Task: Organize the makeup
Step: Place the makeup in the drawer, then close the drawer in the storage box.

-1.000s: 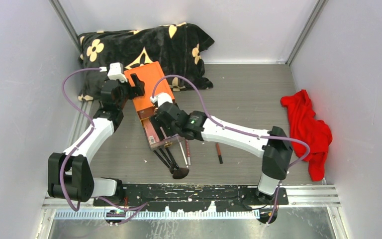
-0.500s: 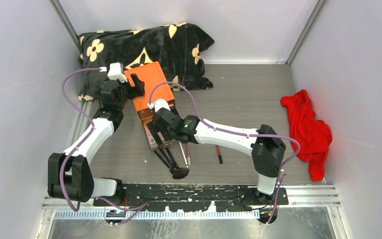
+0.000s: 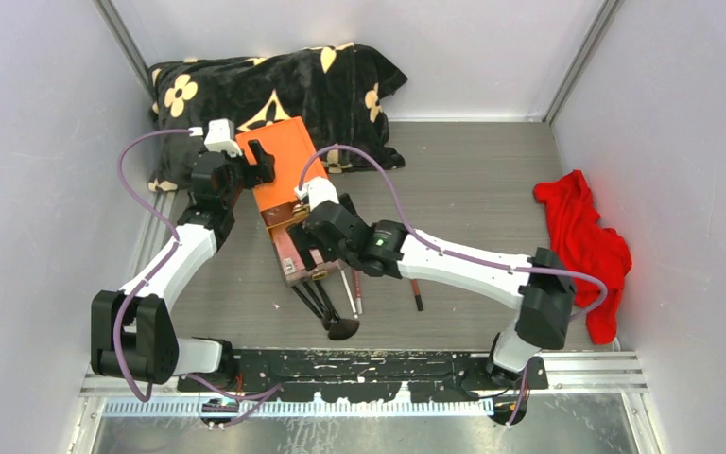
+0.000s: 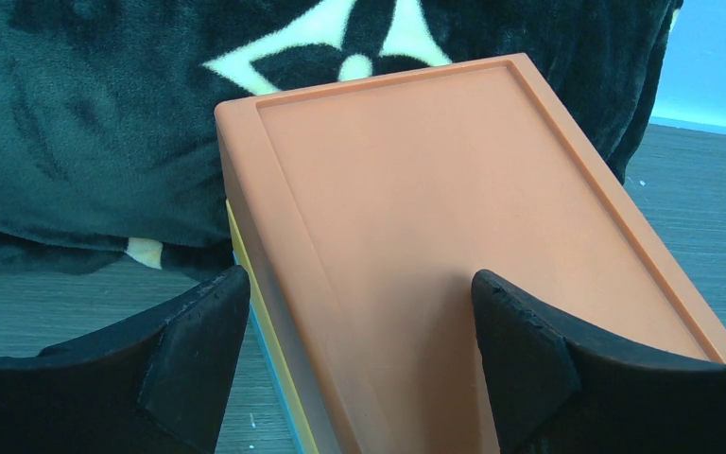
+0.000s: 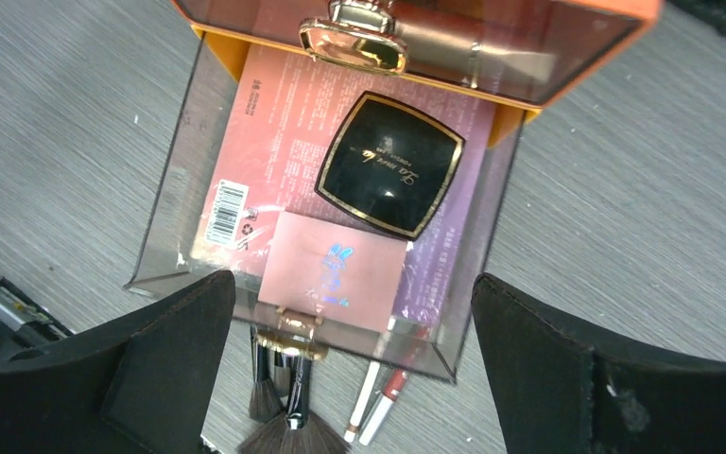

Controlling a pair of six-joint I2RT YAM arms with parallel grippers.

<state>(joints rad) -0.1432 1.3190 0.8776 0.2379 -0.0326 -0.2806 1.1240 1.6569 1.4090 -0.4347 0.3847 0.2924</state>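
The orange box (image 3: 279, 178) has a clear lower drawer (image 5: 165, 241) pulled open. In the drawer lie a flat pink palette (image 5: 333, 270), a black square compact (image 5: 389, 163) and a pink flat package (image 5: 267, 142). Black-handled brushes (image 3: 319, 301), one with a fluffy brown head (image 3: 343, 328), lie on the table partly under the drawer's front, next to slim pencils (image 3: 354, 288). One dark-red pencil (image 3: 416, 289) lies apart to the right. My right gripper (image 5: 352, 305) hovers open and empty over the drawer's front. My left gripper (image 4: 359, 293) is open astride the box's left edge (image 4: 246, 246).
A black flowered blanket (image 3: 274, 90) lies behind the box. A red cloth (image 3: 581, 248) lies at the right wall. The upper drawer is closed and shows its gold handle (image 5: 353, 33). White walls enclose the table on three sides.
My right arm swung a little left and then back right, its gripper staying open over the drawer. The left arm, box and drawer have not moved.
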